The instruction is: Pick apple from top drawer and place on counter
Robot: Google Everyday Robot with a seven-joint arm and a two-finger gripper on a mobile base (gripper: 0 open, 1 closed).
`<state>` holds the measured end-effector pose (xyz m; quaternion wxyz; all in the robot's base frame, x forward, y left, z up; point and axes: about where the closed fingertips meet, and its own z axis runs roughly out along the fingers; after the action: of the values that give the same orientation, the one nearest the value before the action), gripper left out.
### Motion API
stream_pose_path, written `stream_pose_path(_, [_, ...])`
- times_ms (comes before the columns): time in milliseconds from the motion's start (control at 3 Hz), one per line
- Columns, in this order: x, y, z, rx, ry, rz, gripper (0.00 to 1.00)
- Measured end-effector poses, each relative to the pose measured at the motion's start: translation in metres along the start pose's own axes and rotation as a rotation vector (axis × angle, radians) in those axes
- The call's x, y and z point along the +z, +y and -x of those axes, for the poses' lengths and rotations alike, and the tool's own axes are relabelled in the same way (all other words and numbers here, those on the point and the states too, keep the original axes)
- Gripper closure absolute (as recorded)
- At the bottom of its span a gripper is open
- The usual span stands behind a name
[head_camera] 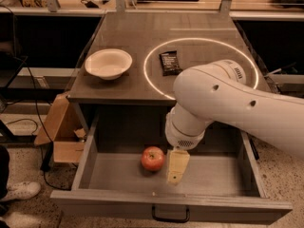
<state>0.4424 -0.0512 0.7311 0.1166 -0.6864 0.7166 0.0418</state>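
Note:
A small red apple lies on the floor of the open top drawer, left of the middle. The drawer is grey with a black handle on its front panel. My gripper hangs down inside the drawer just to the right of the apple, very near it, with its pale fingers pointing down. The white arm crosses the right side of the view. The grey-brown counter with its white circle lies behind and above the drawer.
A white bowl stands on the counter's left part. A dark snack bar wrapper lies inside the white circle. A cardboard box sits on the floor left of the drawer. A cluttered workbench runs along the back.

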Motion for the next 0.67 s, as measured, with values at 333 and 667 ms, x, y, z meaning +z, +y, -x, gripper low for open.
stream_pose_path(333, [0.0332, 0.0097, 0.0211, -0.019, 0.009, -0.010, 0.00])
stream_pose_path(667, [0.0332, 0.0097, 0.0212, -0.016, 0.010, -0.012, 0.00])
